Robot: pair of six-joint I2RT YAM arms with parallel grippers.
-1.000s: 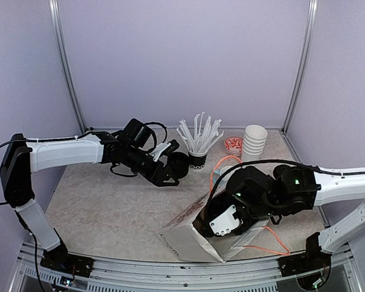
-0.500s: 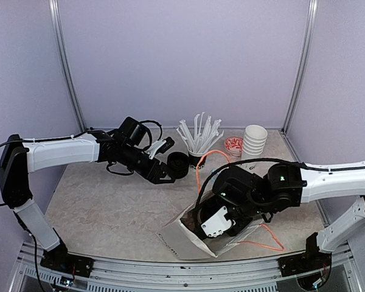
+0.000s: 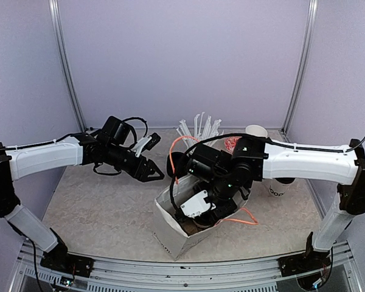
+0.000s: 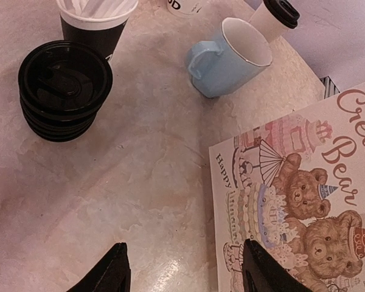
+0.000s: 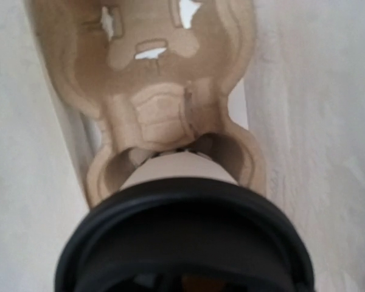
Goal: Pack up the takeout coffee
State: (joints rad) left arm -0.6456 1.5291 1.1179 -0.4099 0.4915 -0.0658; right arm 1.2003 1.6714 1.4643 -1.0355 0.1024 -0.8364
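Observation:
One takeout coffee cup, white with a black lid point(image 5: 182, 243), fills the right wrist view. Its base sits in a pocket of a brown cardboard cup carrier point(image 5: 164, 91) inside the paper bag point(image 3: 170, 228). My right gripper point(image 3: 202, 213) reaches down into the bag and holds this cup's carrier; its fingers are hidden. The second lidded cup point(image 3: 278, 190) stands on the table at the right, partly behind my right arm, and shows in the left wrist view point(image 4: 275, 15). My left gripper point(image 3: 149, 174) hovers open and empty over the table left of the bag point(image 4: 310, 201).
A stack of black lids point(image 4: 65, 88), a black cup of straws point(image 4: 97, 24) and a light-blue mug point(image 4: 231, 58) stand behind the bag. Plain white cups point(image 3: 256, 131) are at the back right. Orange bag handles point(image 3: 243, 217) loop out around my right arm.
My right arm has swung left and down into the bag, which has shifted left and stood more upright. My left gripper has drawn back left from the lid stack.

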